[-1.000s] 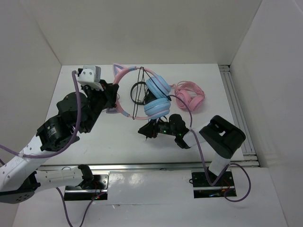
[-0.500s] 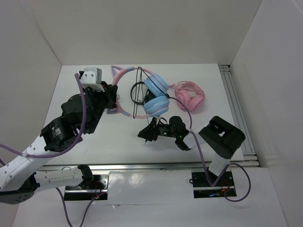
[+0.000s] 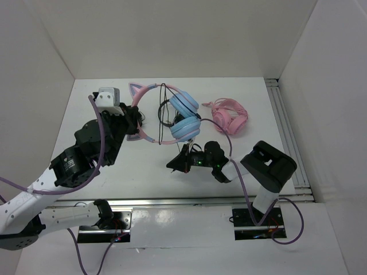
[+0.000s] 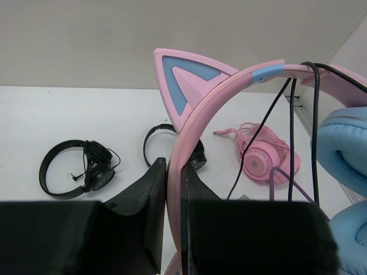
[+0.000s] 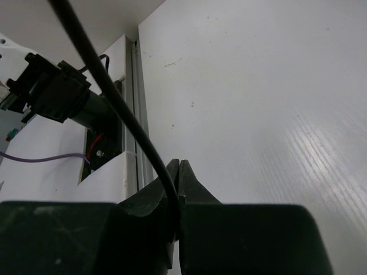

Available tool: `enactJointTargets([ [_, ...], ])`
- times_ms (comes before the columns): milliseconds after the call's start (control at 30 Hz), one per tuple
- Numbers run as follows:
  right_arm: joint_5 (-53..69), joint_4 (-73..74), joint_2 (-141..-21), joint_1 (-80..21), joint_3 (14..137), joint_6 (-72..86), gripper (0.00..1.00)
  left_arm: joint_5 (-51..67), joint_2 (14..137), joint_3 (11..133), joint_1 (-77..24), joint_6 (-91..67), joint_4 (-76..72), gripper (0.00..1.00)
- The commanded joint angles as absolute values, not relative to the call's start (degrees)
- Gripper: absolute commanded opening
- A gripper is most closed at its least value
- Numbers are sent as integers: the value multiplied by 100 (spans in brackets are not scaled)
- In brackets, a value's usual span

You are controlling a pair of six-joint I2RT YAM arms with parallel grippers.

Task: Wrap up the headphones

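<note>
Left pincer is clamped shut on the headphones, gripping the pink headband just under a cat ear. The band arcs up and right out of the jaws, with the blue cups at its far right. The cups don't touch the tabletop.

Right pincer is pinched closed on the black cable, which runs up and left from its tips. The cups sit just beyond this pincer. Cable strands cross the headband right of the left pincer.

Pink set lies beyond and right of the right pincer, black set beyond and left of the left pincer.
</note>
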State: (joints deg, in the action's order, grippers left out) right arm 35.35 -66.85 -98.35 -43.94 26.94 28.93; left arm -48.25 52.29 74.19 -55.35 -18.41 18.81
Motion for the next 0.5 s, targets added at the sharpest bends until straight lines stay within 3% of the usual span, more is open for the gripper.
enactJointTargets([
  [0, 3577, -6891, -9686, -4500, 2707, 2831, 8, -5089, 4931, 7479, -5563, -2136, 976, 0],
  [67, 3577, -6891, -9738, -4553, 2707, 2830, 18, -5150, 4931, 7479, -5563, -2136, 976, 0],
  [200, 3577, -6952, -9791, -4605, 2707, 2830, 28, -5203, 4931, 7479, -5563, -2136, 976, 0],
  [333, 3630, -6952, -9853, -4737, 2707, 2830, 28, -5265, 4878, 7479, -5563, -2075, 923, 0],
  [467, 3446, -7145, -9853, -4790, 2646, 2830, 9, -5265, 4826, 7479, -5563, -2074, 923, 0],
])
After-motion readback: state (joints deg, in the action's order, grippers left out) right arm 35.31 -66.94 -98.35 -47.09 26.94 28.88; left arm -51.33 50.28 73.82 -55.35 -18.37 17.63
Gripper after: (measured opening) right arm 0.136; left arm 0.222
